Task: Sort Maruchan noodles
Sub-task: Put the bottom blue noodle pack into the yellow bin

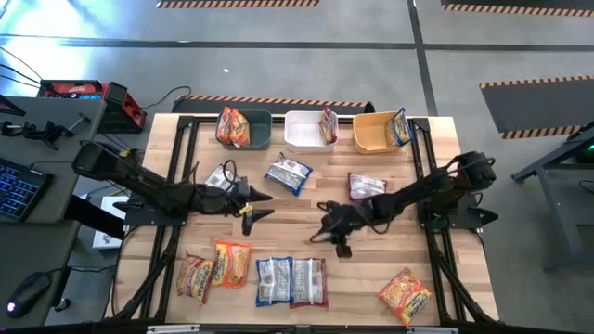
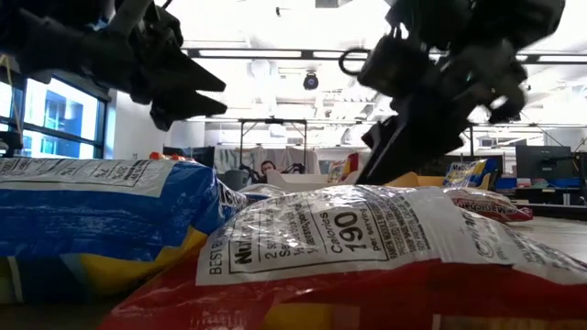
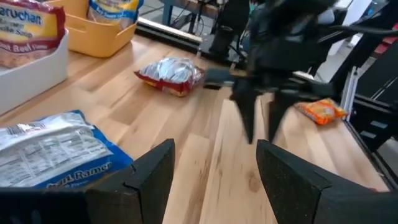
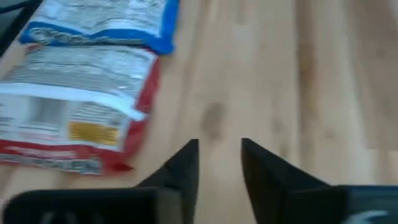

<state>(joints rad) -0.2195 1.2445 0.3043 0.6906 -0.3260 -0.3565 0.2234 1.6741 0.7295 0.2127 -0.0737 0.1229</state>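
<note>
**Kid:** Is the right gripper [image 1: 340, 243] holding anything?

**Helper:** No, its fingers are a little apart and empty. The red-and-white packet [image 1: 309, 282] lies at its seven o'clock. Move over it and down, then squeeze.

**Kid:** And the left gripper [image 1: 252, 206]?

**Helper:** Half open, empty, waiting at nine o'clock.

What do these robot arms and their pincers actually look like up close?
Both arms are dark, nearly black, built from slim jointed segments. Each ends in a two-finger gripper: the left gripper and the right gripper. The fingers are flat, matte black wedges tapering to blunt tips. A small yellow mark shows on the left gripper.
</note>
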